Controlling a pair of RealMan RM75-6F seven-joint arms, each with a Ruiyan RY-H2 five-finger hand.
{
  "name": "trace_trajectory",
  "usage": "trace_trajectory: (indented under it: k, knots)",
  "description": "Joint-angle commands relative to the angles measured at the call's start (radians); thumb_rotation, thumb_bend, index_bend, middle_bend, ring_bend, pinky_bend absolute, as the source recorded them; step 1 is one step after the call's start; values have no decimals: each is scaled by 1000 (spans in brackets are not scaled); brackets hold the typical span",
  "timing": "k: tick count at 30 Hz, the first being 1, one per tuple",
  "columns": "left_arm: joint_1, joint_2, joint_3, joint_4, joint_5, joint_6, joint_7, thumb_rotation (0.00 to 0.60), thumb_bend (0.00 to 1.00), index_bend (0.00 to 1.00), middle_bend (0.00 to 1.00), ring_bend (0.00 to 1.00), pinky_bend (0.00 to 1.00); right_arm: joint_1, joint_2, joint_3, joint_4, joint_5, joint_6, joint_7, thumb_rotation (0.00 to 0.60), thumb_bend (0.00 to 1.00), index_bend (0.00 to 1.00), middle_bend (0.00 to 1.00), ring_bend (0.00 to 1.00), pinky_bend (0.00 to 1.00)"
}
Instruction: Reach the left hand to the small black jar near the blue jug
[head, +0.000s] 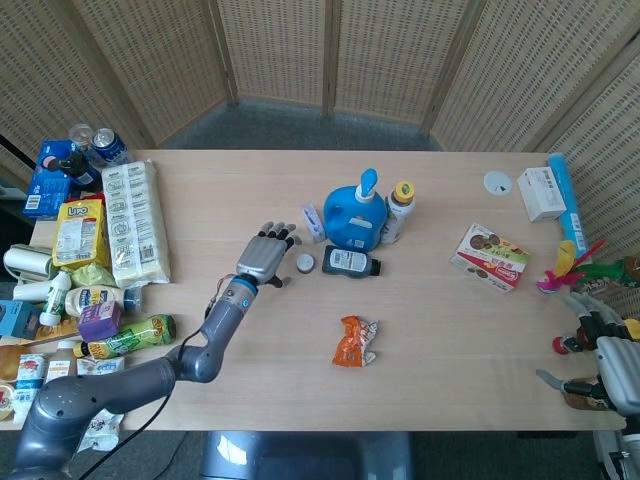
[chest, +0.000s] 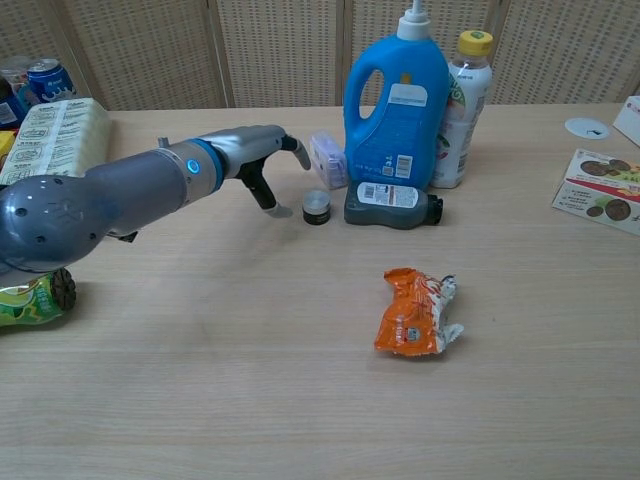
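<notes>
The small black jar (head: 305, 263) (chest: 316, 207) with a silver lid stands on the table just left of a dark flat bottle, in front of the blue jug (head: 352, 215) (chest: 396, 98). My left hand (head: 265, 255) (chest: 263, 153) hovers open just left of the jar, fingers spread and pointing toward it, a small gap between them and the jar. My right hand (head: 612, 352) sits at the table's far right edge, fingers apart, holding nothing.
A dark flat bottle (chest: 391, 205) lies right of the jar, a small lilac pack (chest: 328, 159) behind it, a yellow-capped bottle (chest: 460, 108) beside the jug. An orange snack packet (chest: 415, 311) lies mid-table. Groceries crowd the left edge (head: 85, 240); boxes sit at the right (head: 490, 256).
</notes>
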Motion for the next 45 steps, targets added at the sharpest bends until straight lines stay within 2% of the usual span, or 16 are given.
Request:
trace_trajectory:
  k: [1, 18, 25, 45]
  knots:
    - [-39, -47, -14, 66, -2, -32, -7, 600, 293, 246, 1, 0, 0, -7, 1, 0, 5, 4, 4, 5, 502, 103, 0, 0, 0, 0]
    - [-128, -179, -41, 294, 26, -113, -53, 600, 293, 308, 37, 0, 0, -51, 0, 9, 29, 32, 26, 33, 489, 103, 0, 0, 0, 0]
    - [-125, -193, -44, 329, 41, -117, -73, 600, 291, 321, 41, 0, 0, -57, -6, 17, 37, 37, 25, 37, 488, 102, 0, 0, 0, 0]
    - [-101, -198, -49, 343, 66, -110, -80, 600, 276, 371, 52, 0, 0, -65, -14, 30, 39, 42, 15, 35, 487, 99, 0, 0, 0, 0]
